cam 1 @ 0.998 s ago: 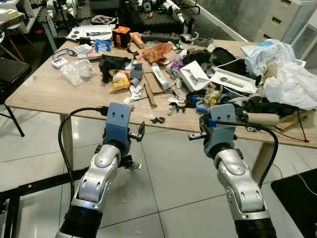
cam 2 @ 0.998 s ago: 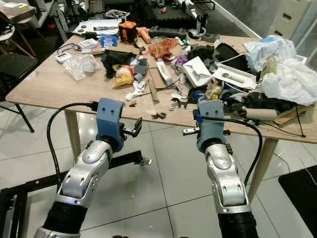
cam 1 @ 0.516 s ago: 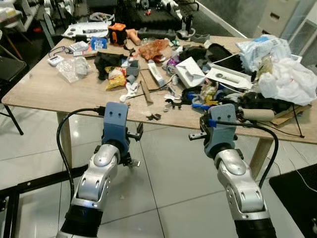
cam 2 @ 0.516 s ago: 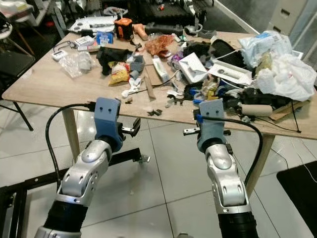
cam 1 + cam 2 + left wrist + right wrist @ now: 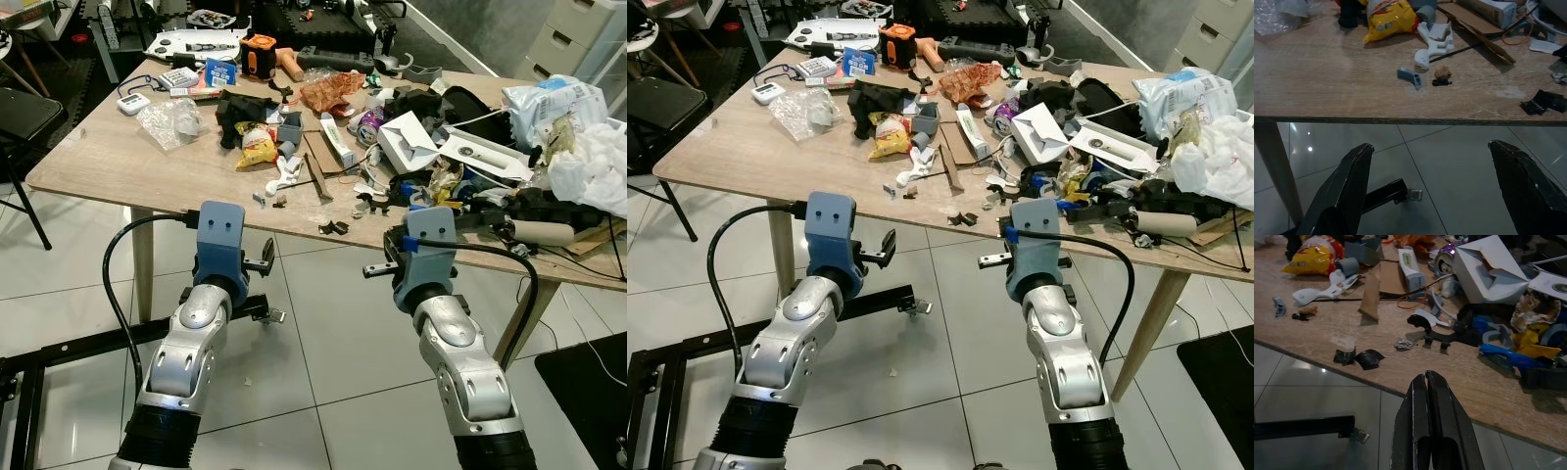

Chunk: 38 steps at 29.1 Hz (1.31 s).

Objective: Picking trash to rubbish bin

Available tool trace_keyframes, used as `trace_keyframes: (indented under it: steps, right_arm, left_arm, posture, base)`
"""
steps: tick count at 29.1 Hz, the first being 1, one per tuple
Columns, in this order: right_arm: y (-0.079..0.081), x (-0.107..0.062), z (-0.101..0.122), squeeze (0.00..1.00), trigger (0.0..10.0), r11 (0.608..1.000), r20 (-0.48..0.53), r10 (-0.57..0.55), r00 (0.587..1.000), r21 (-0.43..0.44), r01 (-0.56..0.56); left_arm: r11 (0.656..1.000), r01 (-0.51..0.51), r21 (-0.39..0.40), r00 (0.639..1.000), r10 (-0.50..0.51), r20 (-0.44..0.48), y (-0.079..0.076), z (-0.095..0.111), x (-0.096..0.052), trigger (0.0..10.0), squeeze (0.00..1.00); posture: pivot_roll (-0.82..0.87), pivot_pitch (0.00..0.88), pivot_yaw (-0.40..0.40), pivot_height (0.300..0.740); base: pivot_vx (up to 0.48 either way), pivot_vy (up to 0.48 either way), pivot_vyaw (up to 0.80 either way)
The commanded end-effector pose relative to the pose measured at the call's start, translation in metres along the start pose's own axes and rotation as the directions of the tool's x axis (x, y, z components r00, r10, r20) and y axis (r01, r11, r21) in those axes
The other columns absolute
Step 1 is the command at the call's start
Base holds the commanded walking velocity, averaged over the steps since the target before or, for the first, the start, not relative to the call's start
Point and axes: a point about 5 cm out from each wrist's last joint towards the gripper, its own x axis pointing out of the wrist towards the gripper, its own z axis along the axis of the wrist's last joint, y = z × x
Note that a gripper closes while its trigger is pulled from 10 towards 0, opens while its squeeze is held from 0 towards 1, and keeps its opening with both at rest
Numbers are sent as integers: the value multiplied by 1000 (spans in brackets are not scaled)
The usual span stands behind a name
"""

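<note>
A wooden table [image 5: 108, 168] is strewn with trash: a yellow snack bag [image 5: 257, 150], a white box [image 5: 409, 142], white plastic bags [image 5: 588, 166], a cardboard strip [image 5: 1371, 296] and black scraps [image 5: 1359, 357] near the front edge. Both arms reach forward just short of that edge, at about its height. My left gripper [image 5: 1429, 146] is open, its fingers wide apart with nothing between them, facing the edge below a small grey clip [image 5: 1410, 77]. My right gripper [image 5: 1425, 378] is shut on nothing, pointing at the black scraps and a crumpled paper ball [image 5: 1403, 343].
A black chair [image 5: 20, 117] stands left of the table. A black metal frame with a caster [image 5: 260, 311] lies on the tiled floor under my left arm. A table leg [image 5: 142, 264] is ahead on the left. White drawers [image 5: 578, 29] stand at the back right.
The whole picture has shifted slightly, so the camera has moved. Both arms have shifted a little before the table's front edge.
</note>
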Motion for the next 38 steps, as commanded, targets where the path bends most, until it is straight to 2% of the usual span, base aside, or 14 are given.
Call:
trace_keyframes:
  steps: [1, 3, 7, 10, 13, 26, 31, 35, 38]
  right_arm:
    - [-3, -2, -8, 0, 10000, 1000, -38, -15, 999, 24, 15]
    - [-3, -2, -8, 0, 10000, 999, -40, -13, 999, 29, 14]
    - [-2, -2, -10, 0, 10000, 994, -63, -6, 998, 105, 13]
    - [-2, -3, -11, 0, 10000, 990, -67, -6, 998, 139, 15]
    - [-3, -3, -10, 0, 10000, 995, -57, -8, 998, 94, 14]
    - [-3, -2, -9, 0, 10000, 997, -50, -10, 999, 79, 14]
    - [3, -1, -7, 0, 10000, 999, -60, 49, 997, 7, -49]
    - [3, 0, -7, 0, 10000, 1000, -46, 28, 999, 9, -28]
    - [-1, 0, -5, 0, 10000, 999, -25, 3, 1000, 42, -2]
  left_arm:
    - [1000, -4, 7, 1000, 4, -21, 1, -5, 0, 10000, 0]
    - [1000, 5, 3, 1000, -4, -29, 0, -6, 0, 10000, 0]
    - [1000, 14, 3, 999, -14, -32, -2, -6, 1, 10000, 0]
    - [1000, 19, 6, 1000, -18, -21, -3, -4, 1, 10000, 0]
    - [1000, 19, 9, 1000, -19, -19, -3, -4, 0, 10000, 0]
    - [1000, 22, 6, 1000, -21, -18, -4, -4, 0, 10000, 0]
    - [1000, 15, 20, 1000, -14, -15, -3, -4, 0, 10000, 0]
    - [1000, 12, 22, 1000, -12, -14, -3, -4, 0, 10000, 0]
    - [1000, 27, 3, 1000, -26, -15, -4, -4, 0, 10000, 0]
  posture:
    - [-49, 153, 13, 740]
    - [-50, 155, 15, 740]
    - [-50, 156, 16, 740]
    - [-50, 156, 16, 740]
    - [-50, 156, 16, 740]
    - [-51, 155, 16, 740]
    - [-53, 149, 12, 740]
    - [-51, 149, 11, 740]
    - [-52, 146, 11, 740]
  base:
    - [0, 0, 0]
    - [0, 0, 0]
    - [0, 448, 0]
    - [0, 0, -752]
    - [0, 0, -267]
    - [0, 0, 0]
    - [0, 0, 244]
    - [0, 0, 394]
    - [0, 0, 0]
